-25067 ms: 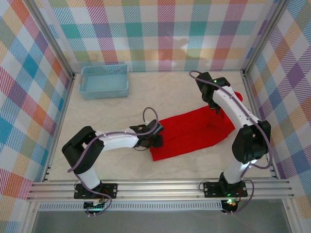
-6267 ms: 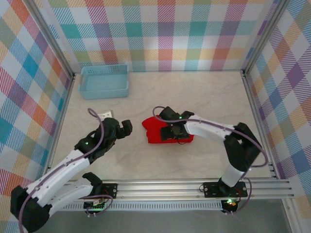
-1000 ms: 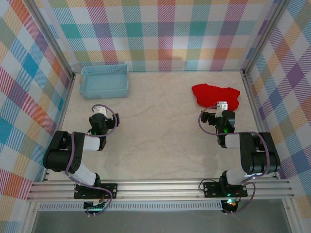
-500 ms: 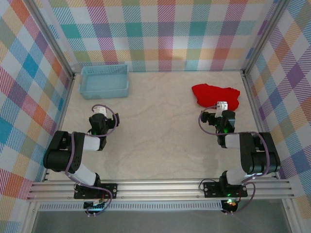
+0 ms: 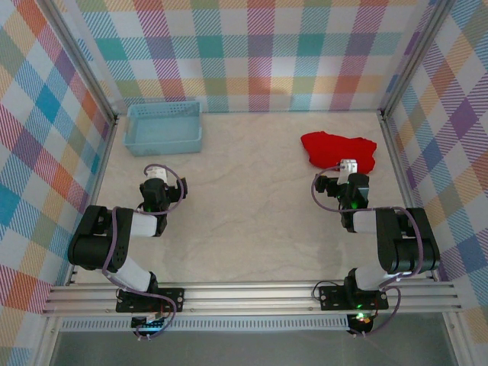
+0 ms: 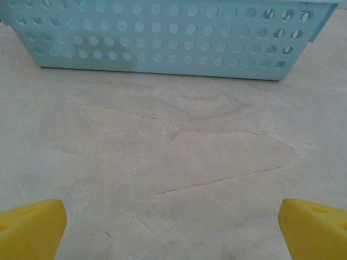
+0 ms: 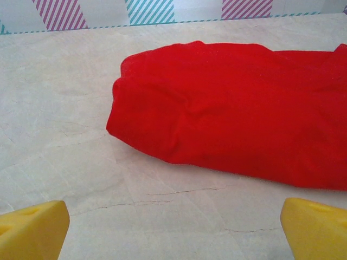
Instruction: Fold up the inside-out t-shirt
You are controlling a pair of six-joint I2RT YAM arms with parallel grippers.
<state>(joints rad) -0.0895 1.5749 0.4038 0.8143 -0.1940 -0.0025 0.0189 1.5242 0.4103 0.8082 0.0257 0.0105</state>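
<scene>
table (image 5: 252,198) | left tool (image 6: 173,233) spread wide, empty | right tool (image 7: 173,233) likewise

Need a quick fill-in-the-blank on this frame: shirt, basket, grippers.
The red t-shirt lies in a compact bundle on the table, toward its far ___ corner.
The perforated basket ahead of the left gripper is light ___.
The right gripper stands ___, with the t-shirt lying untouched ahead of it.
Missing words: right; blue; open.

No legible text or labels anywhere.
</scene>
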